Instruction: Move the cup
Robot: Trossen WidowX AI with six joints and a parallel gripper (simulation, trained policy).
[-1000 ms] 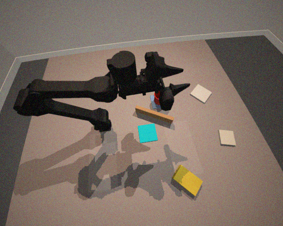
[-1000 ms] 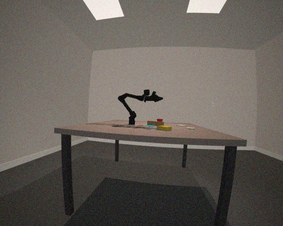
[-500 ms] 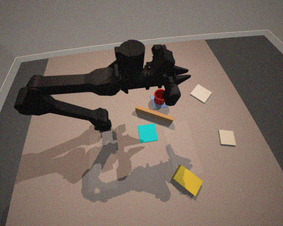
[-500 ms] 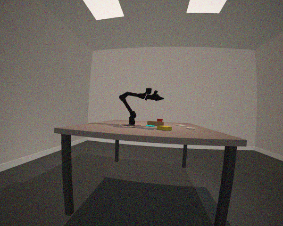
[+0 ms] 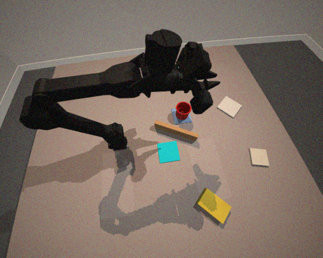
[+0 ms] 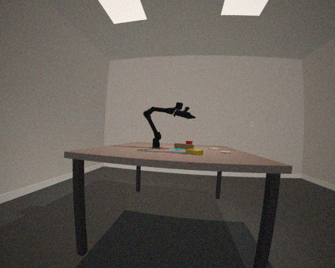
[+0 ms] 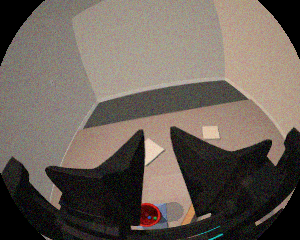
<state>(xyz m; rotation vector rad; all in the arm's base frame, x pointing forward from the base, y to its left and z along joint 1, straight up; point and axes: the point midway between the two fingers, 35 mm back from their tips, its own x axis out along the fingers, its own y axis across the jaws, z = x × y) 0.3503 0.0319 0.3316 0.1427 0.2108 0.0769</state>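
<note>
A red cup (image 5: pixel 182 115) (image 6: pixel 188 142) (image 7: pixel 145 218) stands upright on the blue pad (image 5: pixel 176 121) (image 7: pixel 163 210). A few small marbles show inside it in the wrist view. The cyan pad (image 5: pixel 168 152) (image 6: pixel 177 149) lies flat, with nothing on it. My gripper (image 5: pixel 218 78) (image 6: pixel 195 116) (image 7: pixel 157 132) is high above the table, with its fingertips out past the cup. Its fingers stand a narrow gap apart, with nothing between them. In the wrist view the left finger hides part of the cup.
An orange-brown bar (image 5: pixel 175 130) (image 6: pixel 180 146) (image 7: pixel 189 215) lies between the two pads. A yellow block (image 5: pixel 215 206) (image 6: pixel 194 151) lies toward the front. One pale tile (image 5: pixel 229 106) (image 7: pixel 153 151) lies right of the cup, another (image 5: pixel 259 157) (image 7: pixel 210 132) farther right.
</note>
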